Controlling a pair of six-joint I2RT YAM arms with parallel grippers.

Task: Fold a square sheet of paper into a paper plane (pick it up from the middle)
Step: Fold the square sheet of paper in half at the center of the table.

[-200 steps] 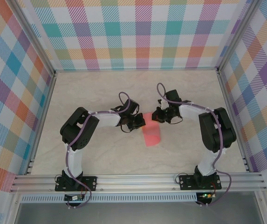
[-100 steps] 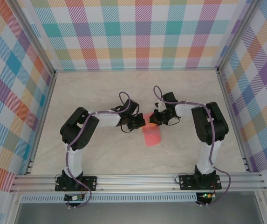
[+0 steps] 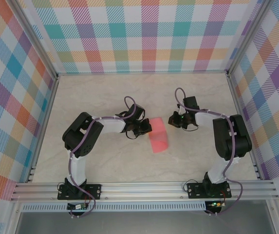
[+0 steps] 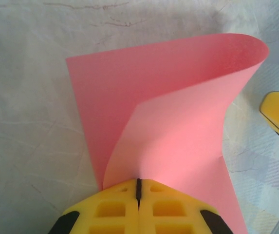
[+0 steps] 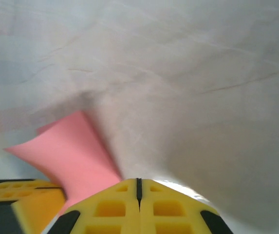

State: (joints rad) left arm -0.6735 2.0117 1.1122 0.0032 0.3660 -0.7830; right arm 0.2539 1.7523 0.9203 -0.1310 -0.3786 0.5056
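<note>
**Top view.** The left end effector (image 3: 145,128) has its fingers together and meets the left edge of the paper (image 3: 158,137). The paper lies on the desk (image 3: 105,97) just right of that end effector, between the two end effectors. The right end effector (image 3: 173,120) is also closed and carries nothing. It stands apart from the paper's far right corner, with a strip of bare desk between them. Open desk surrounds both end effectors, and the checked walls (image 3: 139,34) are well apart from them.

**Left wrist view.** The yellow fingers are pressed together, clamped on an edge of the paper. The paper is plain salmon-pink and unmarked. One layer lies flat ahead of the end effector, and a second layer arches back over it from a rounded, uncreased bend at the far right. Bare desk lies ahead and to the left.

**Right wrist view.** The fingers meet at a closed seam with nothing between them. The paper rises to their left, one corner lifted. Bare desk lies ahead and to the right.
</note>
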